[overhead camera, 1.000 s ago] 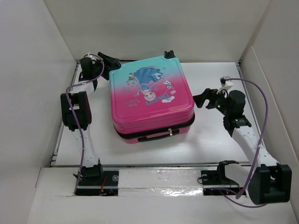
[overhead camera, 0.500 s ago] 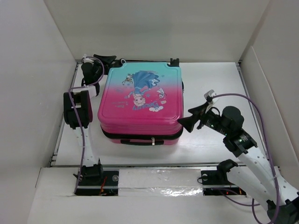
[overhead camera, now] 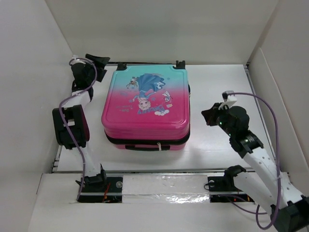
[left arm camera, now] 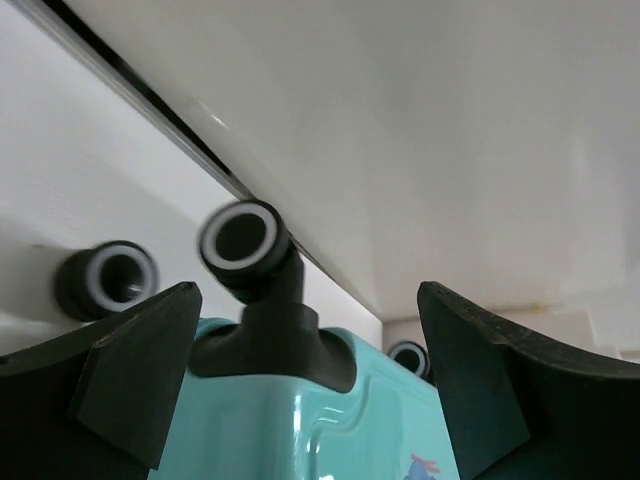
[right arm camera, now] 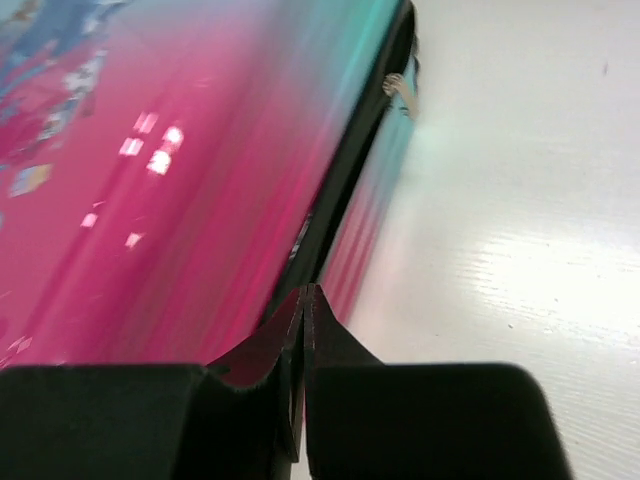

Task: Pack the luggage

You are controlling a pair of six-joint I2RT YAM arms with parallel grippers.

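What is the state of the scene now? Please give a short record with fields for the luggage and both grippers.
luggage: closed, lying flat on the table, print side up
wheels: at the far side
handle: at the near side
left gripper: open, empty, at the luggage's far left corner
right gripper: shut, empty, right of the luggage, not touching it

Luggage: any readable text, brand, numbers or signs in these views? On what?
Luggage lid, faint script beside the cartoon print: too small to read.
Right wrist view: the print is blurred, nothing legible.
Left wrist view: wheel and teal shell, no text.
No other words, numbers or signs can be made out.
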